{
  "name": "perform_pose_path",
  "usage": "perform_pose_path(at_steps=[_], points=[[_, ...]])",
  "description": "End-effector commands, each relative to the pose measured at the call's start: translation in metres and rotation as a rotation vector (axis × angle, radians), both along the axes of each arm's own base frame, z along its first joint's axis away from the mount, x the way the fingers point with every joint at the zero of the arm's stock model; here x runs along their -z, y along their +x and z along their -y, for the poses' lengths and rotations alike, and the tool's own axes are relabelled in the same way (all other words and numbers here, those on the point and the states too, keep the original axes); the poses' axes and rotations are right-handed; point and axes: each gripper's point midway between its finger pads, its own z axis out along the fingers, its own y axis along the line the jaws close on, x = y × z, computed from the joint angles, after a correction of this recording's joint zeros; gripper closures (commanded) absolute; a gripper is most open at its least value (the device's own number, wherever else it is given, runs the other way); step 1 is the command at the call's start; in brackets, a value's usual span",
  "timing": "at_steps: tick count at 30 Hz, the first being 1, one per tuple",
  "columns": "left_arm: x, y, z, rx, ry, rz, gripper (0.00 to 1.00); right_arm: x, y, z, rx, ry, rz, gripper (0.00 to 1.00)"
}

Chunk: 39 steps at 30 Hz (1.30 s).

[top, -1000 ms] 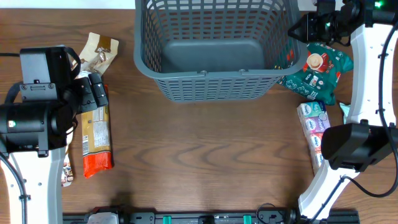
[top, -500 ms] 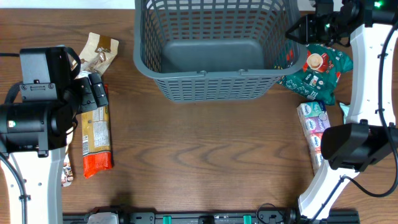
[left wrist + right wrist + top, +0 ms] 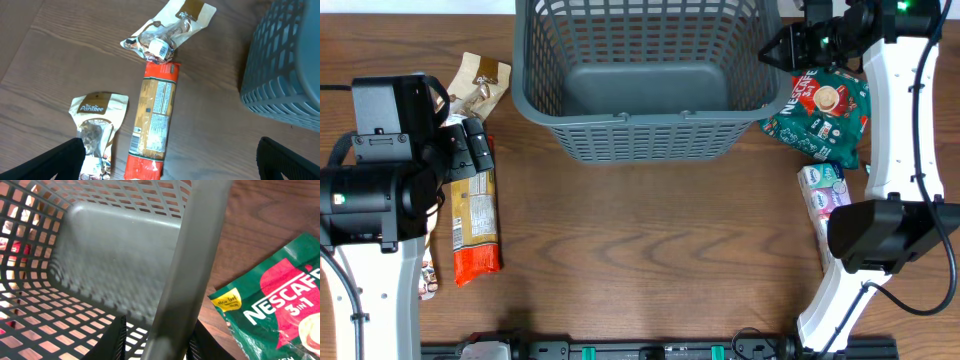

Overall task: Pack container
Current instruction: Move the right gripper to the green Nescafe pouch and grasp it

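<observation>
The dark grey lattice container (image 3: 645,117) stands at the back middle of the table, with nothing inside it. My right gripper (image 3: 782,47) is shut on its right rim; the right wrist view shows the rim (image 3: 195,255) between my fingers (image 3: 160,342). My left gripper (image 3: 470,148) is open and empty, hovering above a long orange and red snack packet (image 3: 475,220) at the left. In the left wrist view that packet (image 3: 155,125) lies between my spread fingers (image 3: 170,167), and the container's corner (image 3: 285,65) is at the right.
A tan pouch (image 3: 478,85) lies above the long packet, and a PanTree pouch (image 3: 97,130) lies beside it. A green Nescafe packet (image 3: 825,110) lies right of the container. A pink and white packet (image 3: 825,195) lies below the Nescafe packet.
The container has slid to the left, and my right gripper has moved left with it on the rim. The left arm has not moved.
</observation>
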Motion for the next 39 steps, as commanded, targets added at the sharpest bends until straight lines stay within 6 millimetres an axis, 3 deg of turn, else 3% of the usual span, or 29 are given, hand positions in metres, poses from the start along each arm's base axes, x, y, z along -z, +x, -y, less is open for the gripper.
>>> perform_pose_path(at_steps=[1,5,7,17,27,32,39], points=[[0.003,-0.002,0.001,0.017,-0.001,-0.012,0.01,-0.005,-0.003,-0.018,-0.056,0.030,0.015,0.76],[0.003,-0.002,0.001,0.017,-0.001,-0.012,0.01,-0.005,-0.003,-0.019,-0.056,0.030,0.016,0.75],[0.003,-0.002,0.001,0.017,-0.001,-0.012,0.01,-0.006,-0.001,-0.017,-0.048,0.027,0.021,0.67],[0.003,-0.002,0.001,0.020,0.001,-0.013,0.01,-0.005,0.008,0.014,0.081,0.016,0.013,0.54],[0.003,-0.001,0.001,0.020,0.001,-0.013,0.01,-0.007,0.007,0.028,0.110,0.016,0.012,0.49],[0.003,-0.001,0.001,0.020,0.001,-0.012,0.01,-0.018,0.003,0.030,0.114,0.015,0.037,0.45],[0.003,-0.001,0.001,0.021,0.001,-0.013,0.01,-0.051,-0.009,0.029,0.114,0.012,0.110,0.41]])
